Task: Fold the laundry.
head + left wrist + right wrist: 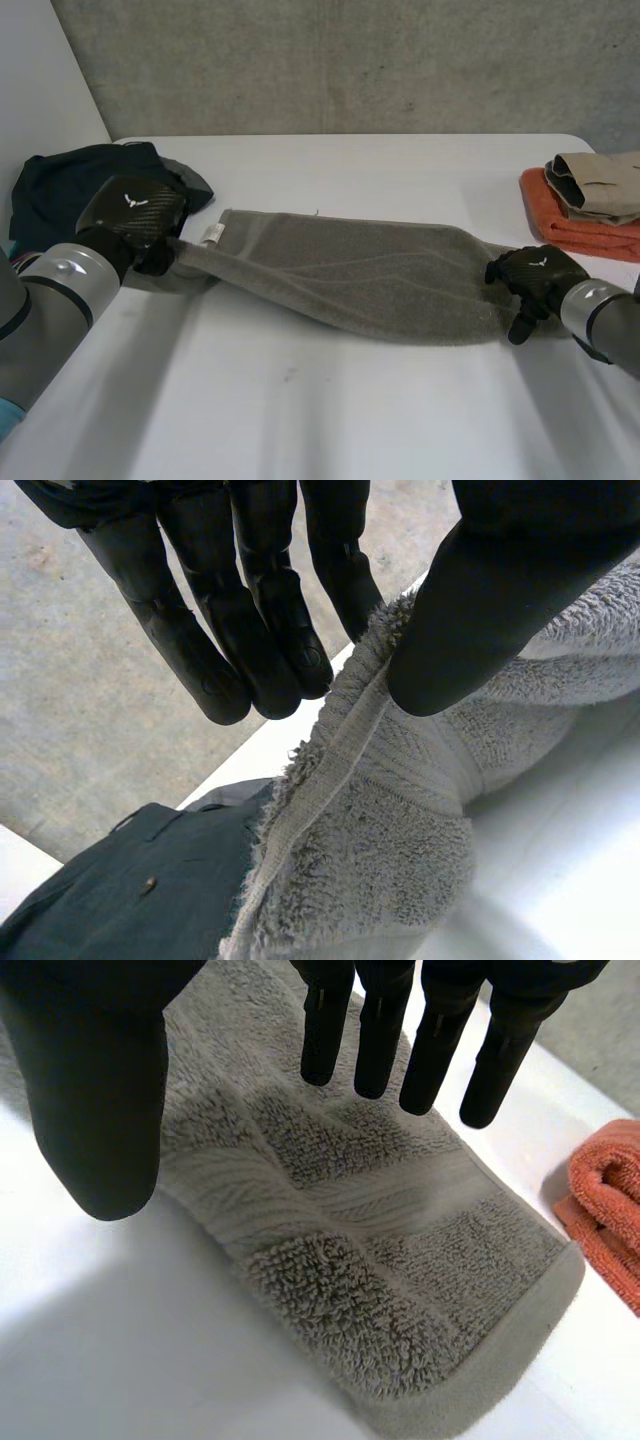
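On white worktop (300, 400), long grey terry towel (380, 275) is laid out lengthwise between hands. Its left end is pinched between thumb and fingers (335, 560) of left hand (130, 212), just beside dark navy garment heap (60, 190). Right hand (535, 272) is held over right end, fingers (380, 1020) straight, parted from thumb, nothing gripped. Near right hand, folded orange towel (590, 235) is seen with beige cloth (600, 180) on top.

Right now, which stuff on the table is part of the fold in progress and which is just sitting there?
In the job: grey towel, stretched across the table; left hand, pinching one end; right hand, open over the other end.
Lying by: dark clothes heap behind the left hand; folded orange towel with a beige cloth on top, at the table's right edge.
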